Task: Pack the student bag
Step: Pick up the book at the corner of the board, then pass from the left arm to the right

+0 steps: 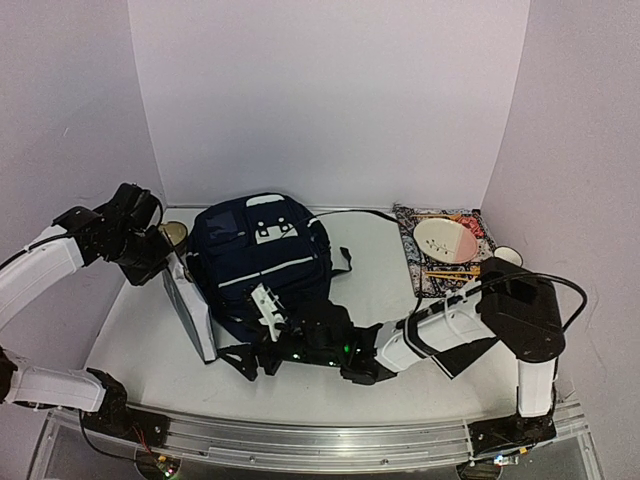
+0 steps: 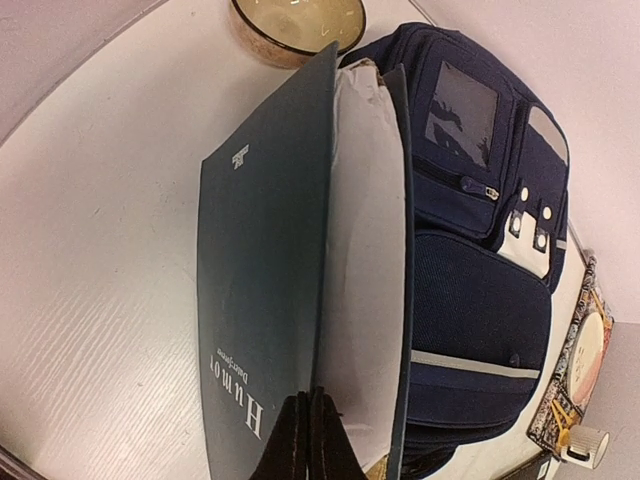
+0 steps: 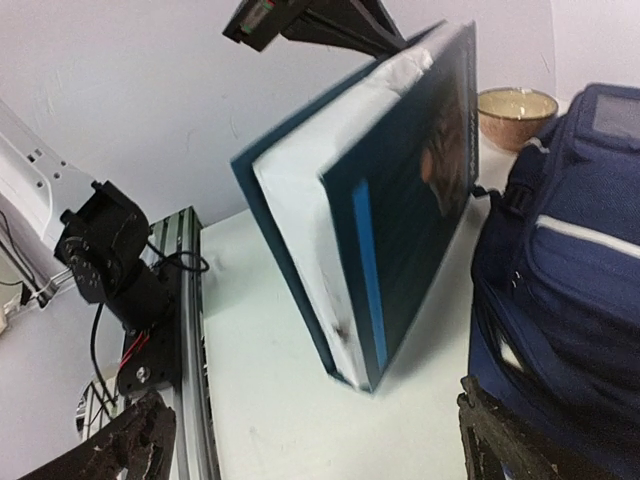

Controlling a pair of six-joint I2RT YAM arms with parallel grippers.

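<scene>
The student bag (image 1: 262, 262) lies left of the middle of the surface (image 1: 370, 290), front pockets up, closed, so its inside is hidden. Just beside its left side a dark hardcover book (image 1: 190, 300) stands on edge. Only the left wrist view shows the pale lettering on its cover, and only the right wrist view shows it tilted on a lower corner. The left end effector (image 2: 310, 440) is pressed together, pinching the book's edge. The right end effector (image 3: 310, 420) is spread wide, holding nothing, low by the bag's near left corner. Far right, a plate (image 1: 445, 240) rests on a patterned mat (image 1: 410, 222). A bowl (image 1: 172, 233) sits at the bag's far left.
</scene>
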